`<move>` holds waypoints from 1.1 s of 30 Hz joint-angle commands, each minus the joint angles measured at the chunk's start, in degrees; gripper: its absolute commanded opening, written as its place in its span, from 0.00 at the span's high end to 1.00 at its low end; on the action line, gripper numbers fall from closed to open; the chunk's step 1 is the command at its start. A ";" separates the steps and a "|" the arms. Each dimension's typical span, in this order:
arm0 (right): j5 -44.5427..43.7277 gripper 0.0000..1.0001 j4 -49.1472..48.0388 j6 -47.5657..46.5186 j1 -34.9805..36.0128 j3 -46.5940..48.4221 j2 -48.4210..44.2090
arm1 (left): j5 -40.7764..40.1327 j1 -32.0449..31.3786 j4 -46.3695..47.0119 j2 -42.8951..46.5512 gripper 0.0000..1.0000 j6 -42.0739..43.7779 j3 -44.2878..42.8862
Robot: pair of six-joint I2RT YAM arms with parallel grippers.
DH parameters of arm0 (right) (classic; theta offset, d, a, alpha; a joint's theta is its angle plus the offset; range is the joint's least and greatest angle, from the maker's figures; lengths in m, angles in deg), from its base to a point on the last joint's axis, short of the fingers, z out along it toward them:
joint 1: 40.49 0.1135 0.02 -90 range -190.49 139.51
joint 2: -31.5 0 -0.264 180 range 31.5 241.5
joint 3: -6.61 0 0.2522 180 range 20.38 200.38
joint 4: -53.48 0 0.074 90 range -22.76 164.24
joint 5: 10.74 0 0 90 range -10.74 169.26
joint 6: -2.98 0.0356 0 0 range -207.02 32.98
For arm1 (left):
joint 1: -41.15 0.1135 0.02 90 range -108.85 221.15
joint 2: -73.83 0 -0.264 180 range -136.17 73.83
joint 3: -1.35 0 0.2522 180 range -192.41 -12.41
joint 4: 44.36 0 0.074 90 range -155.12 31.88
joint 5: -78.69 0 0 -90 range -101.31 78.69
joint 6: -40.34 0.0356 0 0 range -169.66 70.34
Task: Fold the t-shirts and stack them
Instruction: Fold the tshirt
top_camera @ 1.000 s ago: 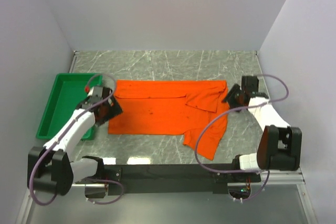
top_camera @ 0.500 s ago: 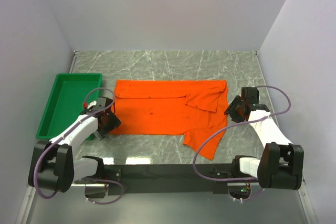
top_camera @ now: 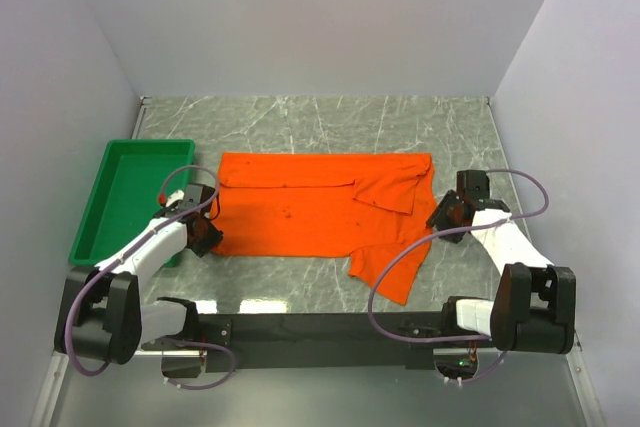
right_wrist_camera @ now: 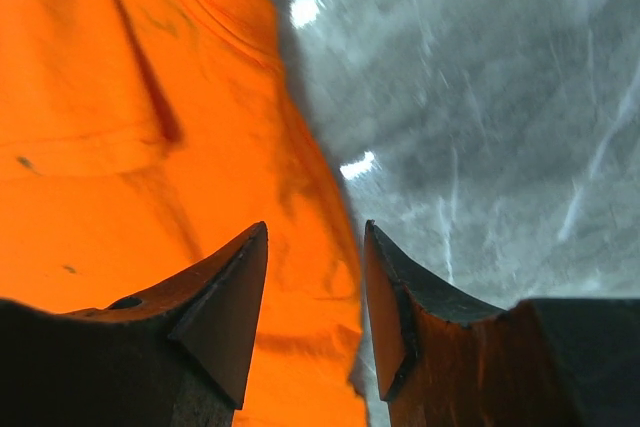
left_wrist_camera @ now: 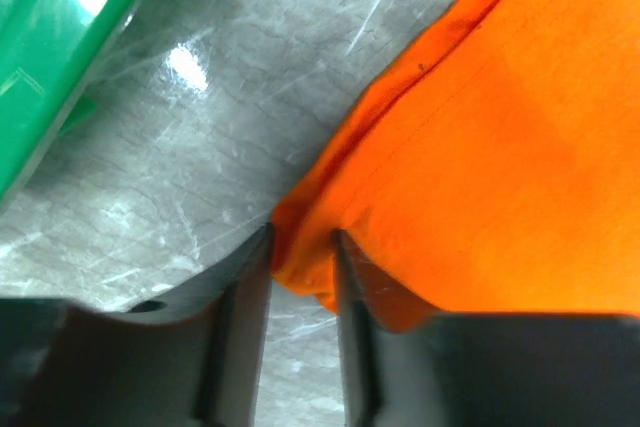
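A: How far along are you?
B: Barely started, by my reckoning. Your t-shirt (top_camera: 300, 212) lies spread on the table (top_camera: 330, 122) beside the green tray (top_camera: 100, 217), one sleeve flopped toward you — no neat rectangle, nothing stacked.
A: And the grippers?
B: Your left gripper (left_wrist_camera: 302, 237) pinches the near-left corner; your right gripper (right_wrist_camera: 315, 232) stands apart, straddling the right edge.

The left gripper (left_wrist_camera: 300, 244) slid to the t-shirt (top_camera: 300, 217) corner, jaws closing on it.
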 commanded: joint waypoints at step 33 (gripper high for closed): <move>5.50 0.79 2.60 -2.28 -0.10 -3.64 2.72 | 1.76 -0.17 0.30 1.95 0.99 -0.70 -0.03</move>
